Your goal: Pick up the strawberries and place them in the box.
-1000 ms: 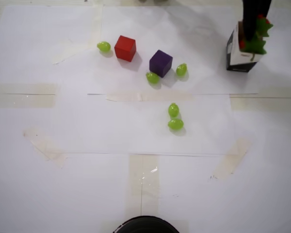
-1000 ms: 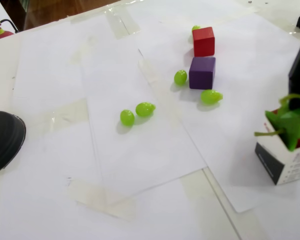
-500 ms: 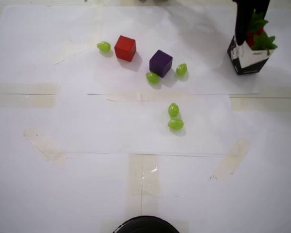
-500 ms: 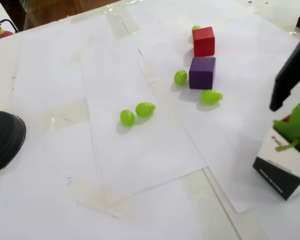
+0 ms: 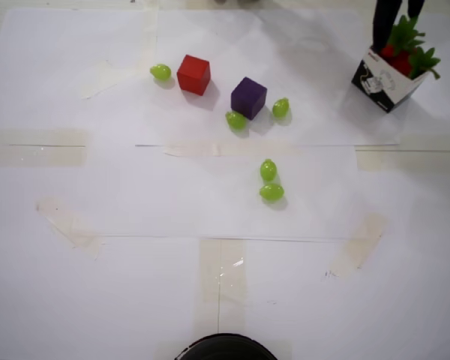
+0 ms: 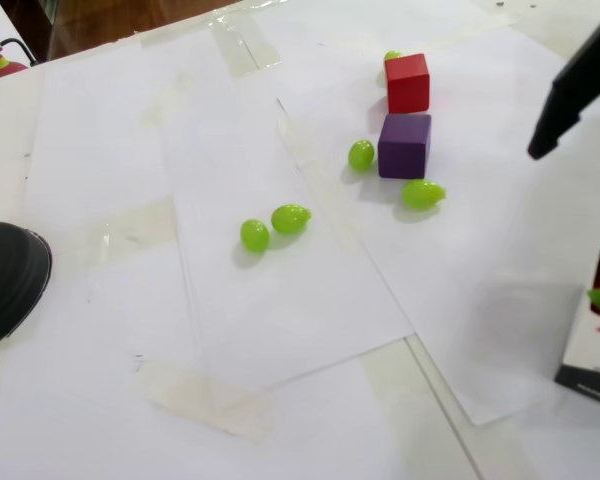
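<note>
Comparing w/ the frames half a sec and a sec back: the box (image 5: 387,81) has slid and twisted on the table, now sitting skewed in the overhead view and half off the right edge in the fixed view (image 6: 598,340). The gripper (image 5: 394,15), which was down at the box rim w/ a strawberry under it, has lifted clear; only dark finger stubs show at the top edge overhead, and one dark tip in the fixed view (image 6: 570,88). Can't tell jaw opening from either pic, but nothing red or green hangs from it, so prob. released.

Judgement: drop done; the strawberries (image 5: 405,56) are in the box, leafy tops poking above the rim. No strawberry left on the paper, so the task looks about finished. Box got nudged during the retreat but stayed upright.

Views, near to far: the fixed view shows the grapes (image 6: 272,226) up front, then purple cube (image 6: 405,145), red cube (image 6: 407,82), but only a sliver of the box w/ a green leaf. Overhead shows the whole box top and its skew; count of berries inside not readable.
</note>
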